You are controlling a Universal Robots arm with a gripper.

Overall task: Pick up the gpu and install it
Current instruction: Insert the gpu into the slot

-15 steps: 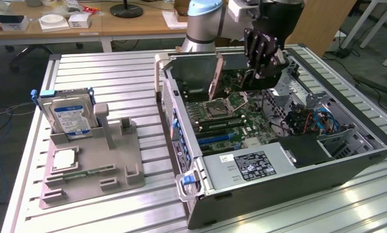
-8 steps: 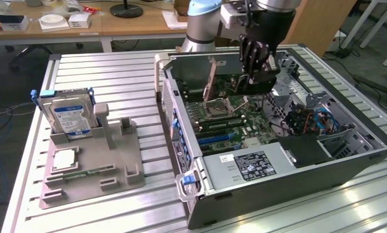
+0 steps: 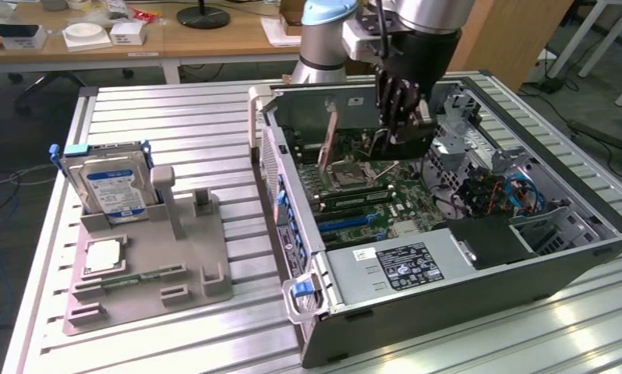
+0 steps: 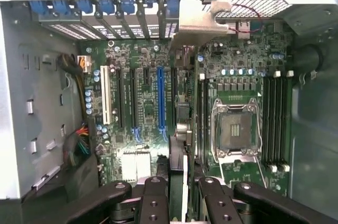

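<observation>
The gpu [image 4: 183, 145] shows edge-on as a thin dark card running between my fingers [image 4: 156, 203], with its silver end bracket [image 4: 198, 23] reaching the case's rear slot openings. My gripper [image 4: 183, 205] is shut on the card's near end. In the exterior view the gripper [image 3: 397, 144] is lowered inside the open computer case [image 3: 560, 257] and holds the gpu [image 3: 363, 148] upright just above the motherboard [image 3: 394, 195]. The card hangs between the long blue expansion slot [image 4: 161, 97] and the CPU socket [image 4: 236, 129]. Whether its edge touches a slot I cannot tell.
Left of the case in the exterior view, a grey holder [image 3: 150, 269] carries a silver hard drive [image 3: 108, 187] with a blue-white label and a square CPU chip [image 3: 103, 255]. A power supply [image 3: 404, 265] sits in the case's near end. Cable bundles [image 4: 79, 145] lie beside the board.
</observation>
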